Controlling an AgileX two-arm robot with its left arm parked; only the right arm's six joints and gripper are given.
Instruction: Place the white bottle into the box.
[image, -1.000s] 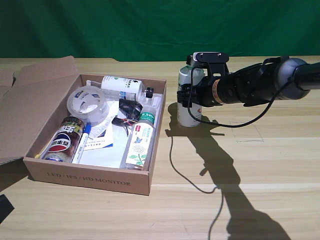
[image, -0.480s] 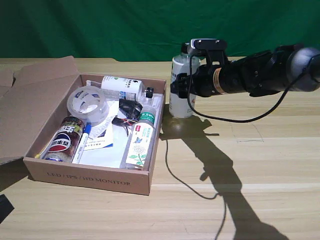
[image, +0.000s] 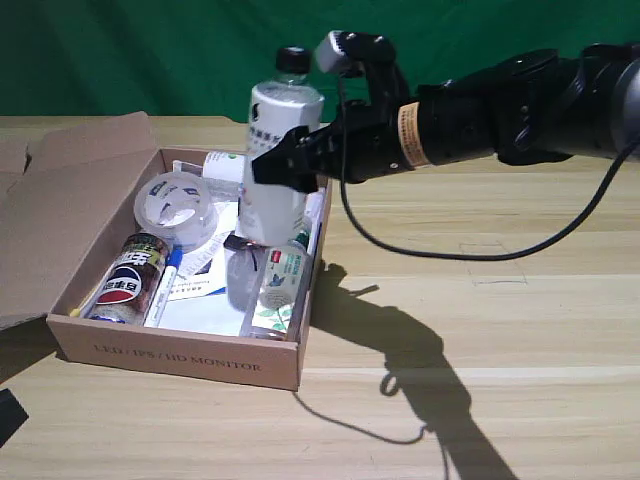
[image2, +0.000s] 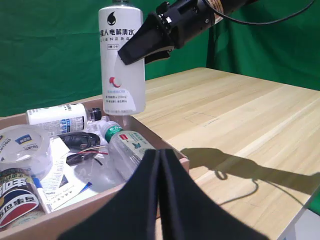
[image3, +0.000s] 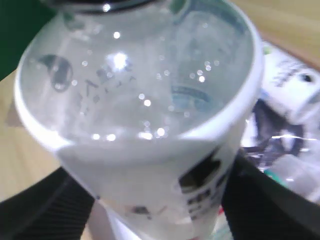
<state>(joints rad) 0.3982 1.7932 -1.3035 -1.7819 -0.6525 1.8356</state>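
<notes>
The white bottle (image: 276, 165) is tall, with a black cap, a white label and black text. It hangs upright in the air over the right side of the box (image: 180, 350) as the exterior view shows it. My right gripper (image: 283, 163) is shut on the bottle's middle, coming in from the exterior view's right. In the left wrist view the white bottle (image2: 121, 65) hovers above the box's contents, with the gripper (image2: 150, 42) clamped on its side. The right wrist view is filled by the bottle's clear shoulder (image3: 145, 85), with a black finger (image3: 260, 200) on each side.
Inside the box lie a tape roll (image: 175, 208), a cola can (image: 130, 280), a blue pen (image: 165, 285), a shorter white bottle (image: 245, 175), a green-capped clear bottle (image: 282, 285), black wires and papers. The box flap (image: 55, 200) stands open at the exterior view's left. A cable (image: 480, 250) trails from the arm.
The gripper has lifted the white bottle off the table and carried it toward the exterior view's left, from beside the box to above the box's right side.
</notes>
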